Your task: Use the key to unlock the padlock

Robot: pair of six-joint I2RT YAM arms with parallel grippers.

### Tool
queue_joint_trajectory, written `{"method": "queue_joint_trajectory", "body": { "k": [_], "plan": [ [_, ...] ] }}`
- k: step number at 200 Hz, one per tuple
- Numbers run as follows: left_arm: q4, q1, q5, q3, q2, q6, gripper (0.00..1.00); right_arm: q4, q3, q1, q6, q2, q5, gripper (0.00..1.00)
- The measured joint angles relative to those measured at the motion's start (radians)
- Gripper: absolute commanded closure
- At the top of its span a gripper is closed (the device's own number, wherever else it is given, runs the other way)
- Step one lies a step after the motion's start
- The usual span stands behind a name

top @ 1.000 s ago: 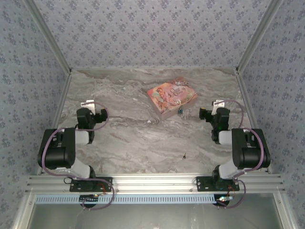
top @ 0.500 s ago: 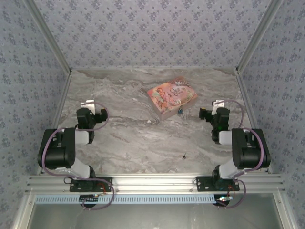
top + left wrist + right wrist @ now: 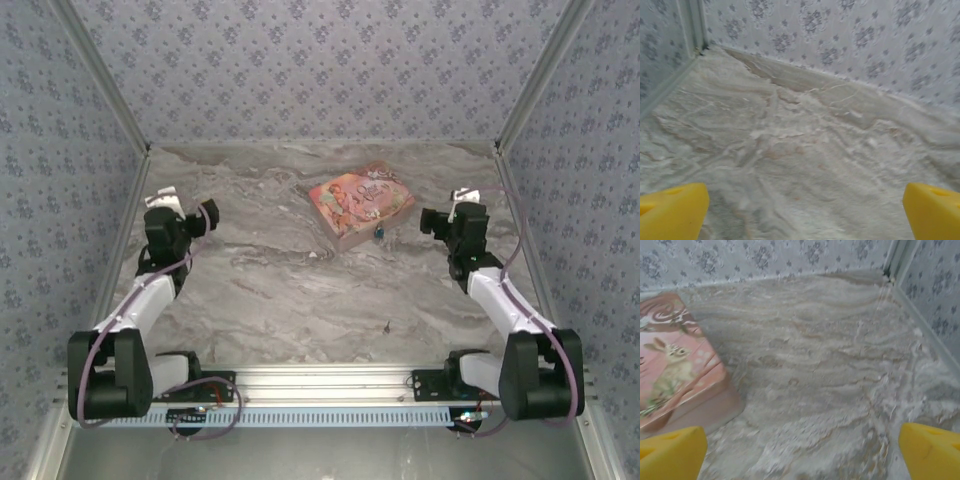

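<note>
Both arms have unfolded since the earlier frame: their elbows, then raised over the bases, have now swung back toward the near rail and outward, and each wrist has shifted a little toward the far wall. The left jaws stand wide and hold nothing. Their yellow fingertips (image 3: 673, 210) sit at the two lower corners of the left wrist view, with bare grey-veined marble desk (image 3: 790, 150) between them. The right jaws are likewise spread wide and empty, with yellow fingertips (image 3: 671, 452) at each lower corner. Just beyond the left one lies a corner of the pink illustrated box (image 3: 675, 360), a rabbit on its lid.

From above, the left arm (image 3: 150, 290) reaches along the desk's left side and the right arm (image 3: 500, 295) along its right side, well apart. The tiny blue-teal padlock (image 3: 379, 232) lies on the desk just beside the box's near edge, between the box and the right wrist. The tiny dark metal key (image 3: 386, 326) lies alone on open marble nearer the bases, well apart from the padlock and from both jaws. A small white speck (image 3: 313, 255) sits near the box's near corner.
</note>
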Motion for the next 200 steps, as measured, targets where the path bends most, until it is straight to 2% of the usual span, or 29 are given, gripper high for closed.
{"method": "queue_joint_trajectory", "body": {
  "k": [21, 47, 102, 130, 161, 200],
  "plan": [
    [-0.071, -0.025, 0.056, 0.020, -0.020, -0.109, 0.00, -0.199, 0.064, 0.069, 0.080, -0.029, 0.031, 0.00],
    [-0.159, -0.098, 0.111, 0.019, -0.044, -0.204, 0.01, -0.407, 0.113, 0.174, 0.164, -0.063, 0.051, 0.01],
    [-0.212, -0.297, 0.140, 0.010, -0.057, -0.320, 0.01, -0.721, 0.126, 0.375, 0.352, -0.093, 0.018, 0.17],
    [-0.208, -0.383, 0.140, 0.011, 0.005, -0.349, 0.01, -0.826, 0.126, 0.507, 0.461, -0.053, -0.022, 0.28],
    [-0.209, -0.421, 0.140, 0.029, 0.092, -0.365, 0.01, -0.872, 0.097, 0.635, 0.582, -0.001, -0.083, 0.33],
    [-0.207, -0.439, 0.132, 0.076, 0.116, -0.367, 0.00, -0.875, 0.009, 0.687, 0.698, 0.011, -0.164, 0.47]
  ]
}}
